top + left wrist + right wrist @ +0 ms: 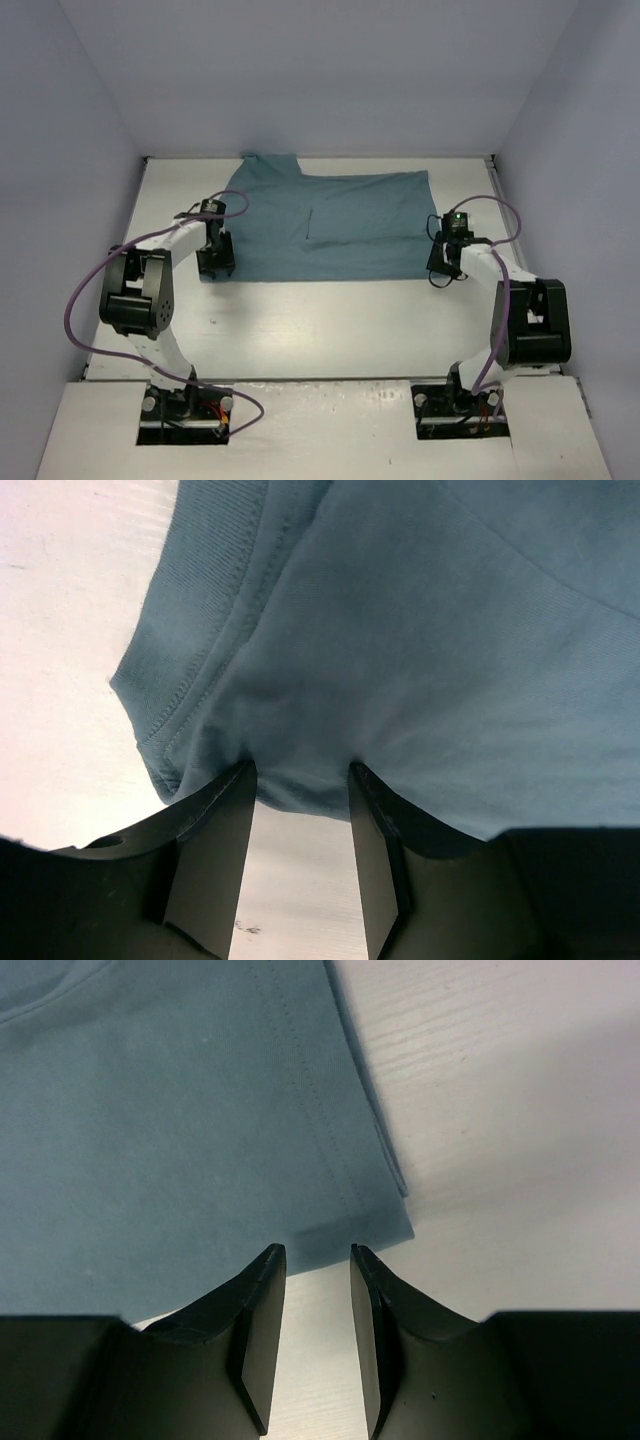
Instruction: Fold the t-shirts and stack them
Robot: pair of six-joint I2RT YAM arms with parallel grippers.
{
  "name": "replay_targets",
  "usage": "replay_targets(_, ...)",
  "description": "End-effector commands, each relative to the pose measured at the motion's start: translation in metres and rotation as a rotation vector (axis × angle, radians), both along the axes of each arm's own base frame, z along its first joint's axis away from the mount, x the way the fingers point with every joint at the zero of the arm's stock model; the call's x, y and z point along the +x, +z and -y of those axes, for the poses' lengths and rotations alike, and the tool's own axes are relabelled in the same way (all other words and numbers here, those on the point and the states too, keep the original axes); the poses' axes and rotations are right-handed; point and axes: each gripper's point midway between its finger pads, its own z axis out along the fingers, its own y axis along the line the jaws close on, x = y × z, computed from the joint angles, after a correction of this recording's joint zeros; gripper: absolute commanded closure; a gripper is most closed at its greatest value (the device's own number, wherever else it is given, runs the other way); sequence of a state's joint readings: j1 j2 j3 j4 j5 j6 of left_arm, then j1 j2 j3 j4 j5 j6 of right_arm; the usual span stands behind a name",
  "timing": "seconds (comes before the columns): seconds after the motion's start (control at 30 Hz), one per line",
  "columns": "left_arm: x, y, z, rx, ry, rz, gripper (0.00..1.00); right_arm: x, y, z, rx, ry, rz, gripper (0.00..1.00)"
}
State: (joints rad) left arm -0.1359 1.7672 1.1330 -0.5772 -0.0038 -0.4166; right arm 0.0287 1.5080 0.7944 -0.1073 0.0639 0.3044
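While the t-shirt [330, 225] lies flat on the desk [320, 330], one sleeve [268, 165] poking out at its far left corner, I judge the folding to be at an early stage. It may already be doubled over once, though the overhead view is too coarse for me to be sure. My left pincer [216, 262] is at the shirt's near left corner, cloth bunched against its tips; whether it is pinched I cannot tell. My right pincer [443, 262] sits at the near right corner, jaws narrowly parted and empty, just short of the hem. Further folds and the stacking are not yet done.
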Motion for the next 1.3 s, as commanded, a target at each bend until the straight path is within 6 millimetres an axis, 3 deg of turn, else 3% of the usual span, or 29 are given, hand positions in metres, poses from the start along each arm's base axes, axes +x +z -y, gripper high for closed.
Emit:
replay_targets(0.0,0.007,-0.001,-0.021,0.026,-0.012,0.034,0.61,0.01,-0.002,0.013,-0.034,-0.017,0.02,0.72)
replay_targets(0.23,-0.003,-0.009,-0.035,0.03,0.009,0.002,0.61,-0.001,-0.011,0.044,-0.027,-0.136,-0.009,0.73)
replay_targets(0.37,-0.009,-0.004,-0.035,0.03,0.018,-0.006,0.61,-0.004,-0.011,0.048,-0.027,-0.161,-0.016,0.73)
replay_targets(0.5,-0.021,0.004,-0.033,0.017,0.025,-0.002,0.61,-0.005,0.001,0.047,-0.027,-0.164,0.009,0.73)
replay_targets(0.67,-0.011,0.022,-0.032,0.01,0.027,0.054,0.61,0.013,0.046,0.025,-0.045,-0.087,0.139,0.73)
replay_targets(0.73,-0.008,0.025,-0.032,0.01,0.027,0.061,0.61,0.022,0.064,0.005,-0.026,-0.029,0.194,0.73)
replay_targets(0.83,-0.009,0.022,-0.032,0.01,0.027,0.054,0.61,0.03,0.073,-0.019,0.013,0.049,0.216,0.73)
replay_targets(0.93,-0.011,0.018,-0.032,0.012,0.024,0.039,0.61,0.033,0.056,-0.03,0.052,0.091,0.163,0.73)
replay_targets(1.13,-0.013,0.015,-0.033,0.017,0.029,0.029,0.61,0.024,0.011,-0.029,0.045,0.094,0.057,0.73)
replay_targets(1.27,-0.021,0.005,-0.033,0.011,0.04,-0.013,0.61,0.017,-0.004,-0.023,0.04,0.082,0.022,0.73)
